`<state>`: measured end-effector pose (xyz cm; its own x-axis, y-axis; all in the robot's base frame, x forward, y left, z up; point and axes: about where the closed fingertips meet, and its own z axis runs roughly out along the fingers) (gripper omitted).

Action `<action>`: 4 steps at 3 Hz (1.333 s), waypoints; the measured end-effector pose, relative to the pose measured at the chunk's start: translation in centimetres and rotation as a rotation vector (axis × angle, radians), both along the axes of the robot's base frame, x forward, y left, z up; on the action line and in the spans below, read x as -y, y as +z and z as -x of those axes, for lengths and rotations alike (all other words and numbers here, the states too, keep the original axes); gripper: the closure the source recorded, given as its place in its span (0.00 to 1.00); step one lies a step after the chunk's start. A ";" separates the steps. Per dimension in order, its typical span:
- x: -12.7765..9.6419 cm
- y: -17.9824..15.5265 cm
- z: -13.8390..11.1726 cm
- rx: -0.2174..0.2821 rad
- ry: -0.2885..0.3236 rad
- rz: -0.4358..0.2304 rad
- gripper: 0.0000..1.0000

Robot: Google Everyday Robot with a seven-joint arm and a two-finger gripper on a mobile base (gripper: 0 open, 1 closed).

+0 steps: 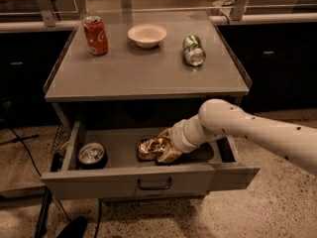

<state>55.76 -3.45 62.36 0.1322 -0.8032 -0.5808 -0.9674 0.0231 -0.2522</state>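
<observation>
A crumpled shiny gold snack bag point(150, 148) lies in the middle of the open drawer point(148, 175). My gripper point(167, 146) reaches into the drawer from the right, and its tan fingers point(164, 133) sit above and below the bag's right end, shut on it. The white arm point(247, 130) comes in from the lower right, under the tabletop's front edge. A can point(92, 154) stands at the drawer's left end, top facing up, apart from the bag.
On the grey tabletop point(143, 76) stand a red soda can point(95, 35) at the back left and a white bowl point(147, 35) at the back middle. A green can point(193, 50) lies on its side at the right. Dark cabinets flank the table.
</observation>
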 end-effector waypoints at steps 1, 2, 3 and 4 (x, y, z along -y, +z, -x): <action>0.0 0.0 0.0 0.000 0.000 0.000 0.81; 0.0 0.0 0.0 0.000 0.000 0.000 0.57; 0.0 0.0 0.0 0.000 0.000 0.000 0.34; 0.0 0.0 0.0 0.000 0.000 0.000 0.11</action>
<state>55.75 -3.44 62.35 0.1323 -0.8032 -0.5808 -0.9674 0.0229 -0.2521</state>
